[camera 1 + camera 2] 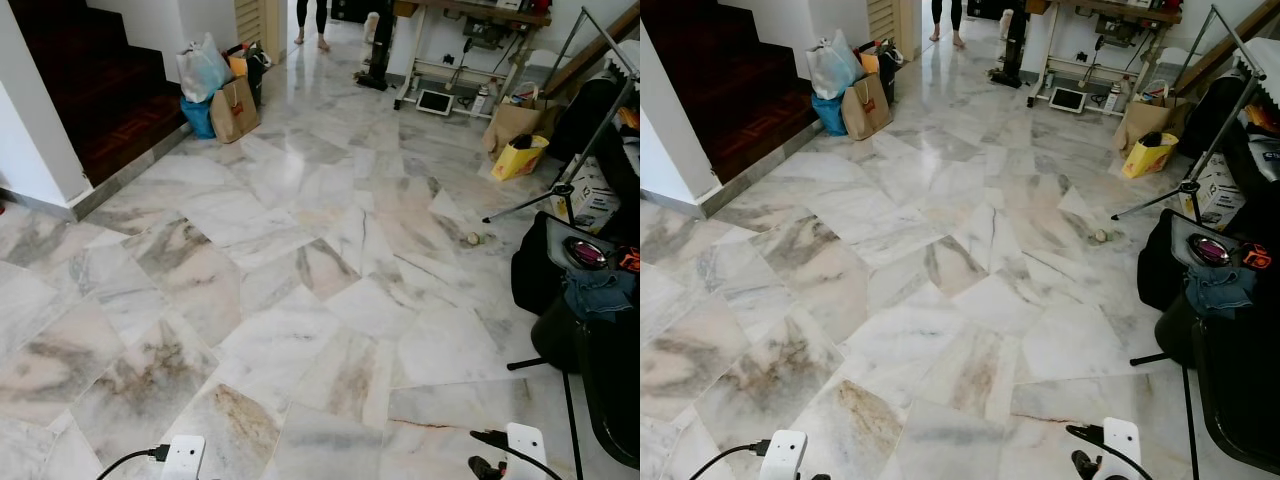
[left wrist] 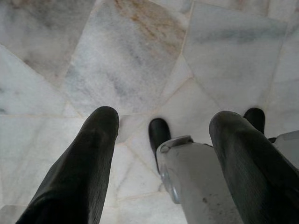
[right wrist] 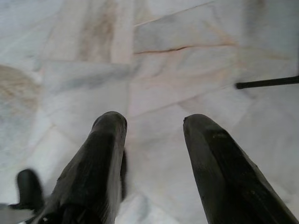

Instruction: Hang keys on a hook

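Note:
My left gripper (image 2: 166,119) hangs low over the marble floor (image 1: 300,280), its two black fingers (image 2: 96,154) spread wide with nothing held between them. A grey-white and black part of my own body (image 2: 196,177) lies below it. My right gripper (image 3: 155,122) also points down at the floor, open and holding nothing. The white wrist ends of both arms, left (image 1: 183,457) and right (image 1: 525,445), sit at the bottom edge of the eye views.
Shopping bags (image 1: 220,95) stand beside a dark wooden step (image 1: 110,110) at the back left. A yellow bag (image 1: 520,158), a tripod stand (image 1: 560,190) and a black chair with clothes (image 1: 590,290) crowd the right. A person's legs (image 1: 310,25) are far back.

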### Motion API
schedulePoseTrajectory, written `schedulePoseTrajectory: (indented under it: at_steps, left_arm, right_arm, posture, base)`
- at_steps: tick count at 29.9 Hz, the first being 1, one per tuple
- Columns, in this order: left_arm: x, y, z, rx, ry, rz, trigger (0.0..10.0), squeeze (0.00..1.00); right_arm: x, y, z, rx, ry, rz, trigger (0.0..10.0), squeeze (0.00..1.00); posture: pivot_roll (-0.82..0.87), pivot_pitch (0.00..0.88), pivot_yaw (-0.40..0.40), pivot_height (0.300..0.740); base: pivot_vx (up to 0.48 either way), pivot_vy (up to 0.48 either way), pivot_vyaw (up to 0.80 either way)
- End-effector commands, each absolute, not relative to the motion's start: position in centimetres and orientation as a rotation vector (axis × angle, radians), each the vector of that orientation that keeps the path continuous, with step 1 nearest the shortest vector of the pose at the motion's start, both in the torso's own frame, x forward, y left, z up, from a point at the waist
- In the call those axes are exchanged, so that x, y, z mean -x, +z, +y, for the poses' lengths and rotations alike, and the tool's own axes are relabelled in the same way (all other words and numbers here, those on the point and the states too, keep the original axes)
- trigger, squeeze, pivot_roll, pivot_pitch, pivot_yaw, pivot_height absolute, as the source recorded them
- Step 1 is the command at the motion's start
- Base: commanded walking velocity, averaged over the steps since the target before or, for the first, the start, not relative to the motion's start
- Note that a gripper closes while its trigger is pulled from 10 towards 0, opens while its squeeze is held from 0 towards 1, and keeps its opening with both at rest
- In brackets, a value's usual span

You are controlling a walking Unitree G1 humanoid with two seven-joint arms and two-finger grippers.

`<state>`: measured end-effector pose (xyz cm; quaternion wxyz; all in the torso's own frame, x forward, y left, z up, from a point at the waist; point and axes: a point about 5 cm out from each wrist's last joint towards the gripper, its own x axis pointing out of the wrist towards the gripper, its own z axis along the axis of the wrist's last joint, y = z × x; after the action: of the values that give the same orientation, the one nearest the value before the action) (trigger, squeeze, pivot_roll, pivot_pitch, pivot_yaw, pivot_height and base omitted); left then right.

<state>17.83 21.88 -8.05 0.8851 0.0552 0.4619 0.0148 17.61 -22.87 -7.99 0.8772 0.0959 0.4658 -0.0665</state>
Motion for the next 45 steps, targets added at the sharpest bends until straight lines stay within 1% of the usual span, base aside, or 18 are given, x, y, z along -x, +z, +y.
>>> schedulePoseTrajectory:
  at_steps: [1, 7, 14, 19, 20, 26, 31, 36, 45]
  left_arm:
    - [-17.6, -8.1, 22.4, -0.138, 0.032, 0.976, 10.0, 0.0]
    - [-18.4, -7.5, 23.2, -0.169, 0.034, 0.955, 10.0, 0.0]
    - [-19.4, -6.9, 23.2, -0.175, 0.03, 0.92, 10.0, 0.0]
    - [-19.6, -6.9, 22.9, -0.154, 0.043, 0.911, 10.0, 0.0]
    - [-19.6, -7.0, 22.7, -0.148, 0.043, 0.915, 10.0, 0.0]
    - [-19.2, -7.2, 22.6, -0.131, 0.052, 0.921, 10.0, 0.0]
    - [-18.6, -7.5, 22.9, -0.134, 0.062, 0.939, 10.0, 0.0]
    - [-18.5, -7.5, 23.1, -0.139, 0.066, 0.942, 10.0, 0.0]
    - [-18.9, -7.2, 23.2, -0.15, 0.066, 0.931, 10.0, 0.0]
  right_arm:
    - [-17.7, -7.9, -23.1, -0.197, -0.149, 0.963, 10.0, 0.0]
    - [-17.9, -8.0, -22.5, -0.216, -0.14, 0.958, 10.0, 0.0]
    - [-18.0, -7.9, -22.5, -0.215, -0.125, 0.952, 10.0, 0.0]
    - [-17.9, -7.7, -23.0, -0.214, -0.116, 0.946, 10.0, 0.0]
    - [-17.8, -7.7, -23.5, -0.217, -0.144, 0.954, 10.0, 0.0]
    - [-17.7, -7.6, -24.3, -0.224, -0.184, 0.962, 10.0, 0.0]
    - [-18.2, -7.2, -24.6, -0.228, -0.177, 0.957, 10.0, 0.0]
    - [-18.0, -7.4, -24.4, -0.216, -0.164, 0.966, 10.0, 0.0]
    - [-17.8, -7.5, -24.3, -0.219, -0.163, 0.972, 10.0, 0.0]
  posture:
    - [0.11, 0.0, -0.067, 0.74]
    - [0.12, 0.0, -0.031, 0.74]
    - [0.1, 0.0, -0.027, 0.74]
    - [0.09, 0.0, -0.033, 0.74]
    - [0.09, 0.0, -0.037, 0.74]
    - [0.1, 0.0, -0.051, 0.74]
    - [0.1, 0.0, -0.052, 0.74]
    - [0.1, 0.0, -0.043, 0.74]
    - [0.1, 0.0, -0.045, 0.74]
  base:
    - [0.0, 0.0, 0.0]
    - [0.0, 0.0, 0.0]
    - [0.0, 0.0, 0.0]
    - [0.0, 0.0, 0.0]
    - [0.0, 0.0, 0.0]
    - [0.0, 0.0, 0.0]
    - [0.0, 0.0, -0.73]
    - [0.0, 0.0, -0.72]
    - [0.0, 0.0, -0.7]
